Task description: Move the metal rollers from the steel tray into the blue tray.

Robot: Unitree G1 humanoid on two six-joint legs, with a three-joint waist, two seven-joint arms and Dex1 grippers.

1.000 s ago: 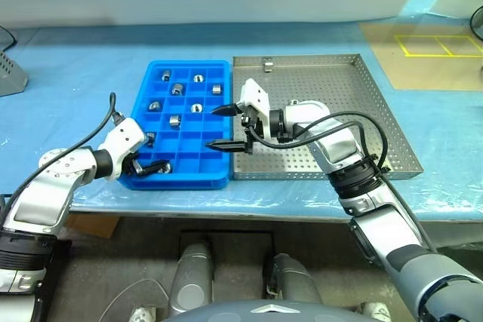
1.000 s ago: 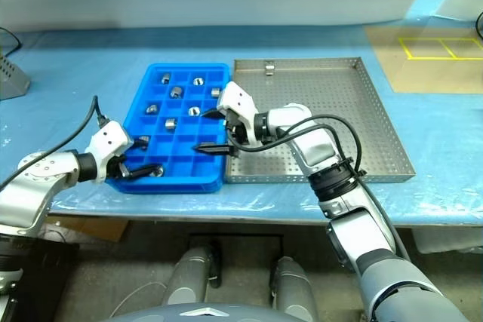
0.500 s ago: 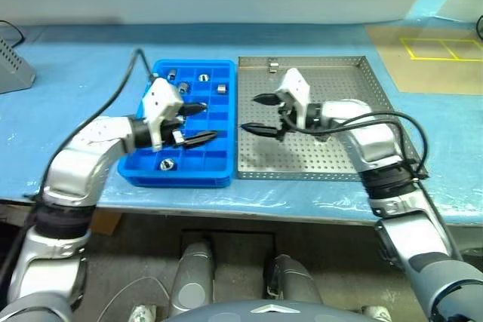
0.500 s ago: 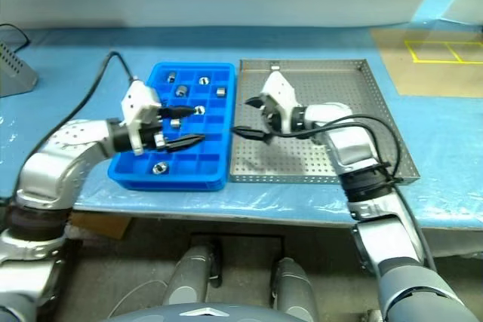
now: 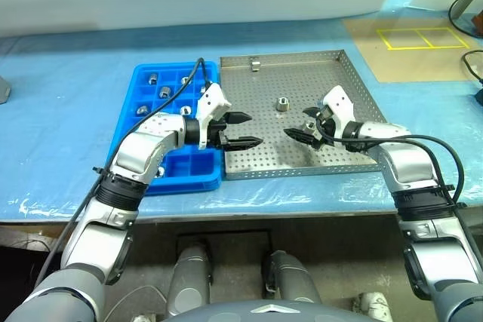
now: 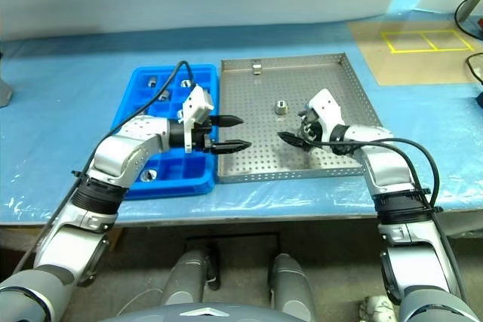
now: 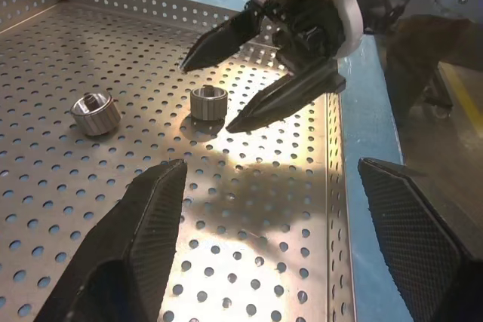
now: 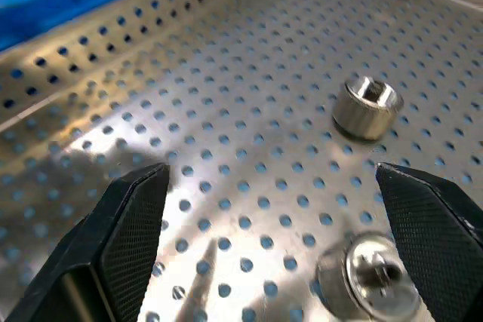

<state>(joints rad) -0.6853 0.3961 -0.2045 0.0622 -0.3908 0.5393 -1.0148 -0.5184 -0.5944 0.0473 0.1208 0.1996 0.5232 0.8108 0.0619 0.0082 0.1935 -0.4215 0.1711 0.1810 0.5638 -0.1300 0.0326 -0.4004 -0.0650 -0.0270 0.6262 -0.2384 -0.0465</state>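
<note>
— So, how did the end effectors stand?
— The left end effector (image 5: pixel 243 130) was spread apart and empty, poised over the steel tray (image 5: pixel 355 90) at its edge next to the blue tray (image 5: pixel 140 87). The right end effector (image 5: pixel 305 124) was also spread wide, gripping nothing, above the steel tray's middle, its tips aimed toward the left one.
— And the metal rollers?
— Two were left on the perforated floor: one roller (image 5: pixel 284 103) lay near the tray's middle, and a second roller (image 7: pixel 207 102) sat right by the right end effector's fingertips (image 7: pixel 201 52), between them as seen from the left wrist, though I couldn't tell if they touched it. Several more rollers (image 5: pixel 164 93) sat in the blue tray's far compartments, and another (image 6: pixel 149 175) lay in a near compartment.
— Where were the trays?
— Side by side and touching, near the front edge of the blue-covered worktop (image 5: pixel 68 111), the blue one on the robot's left.
</note>
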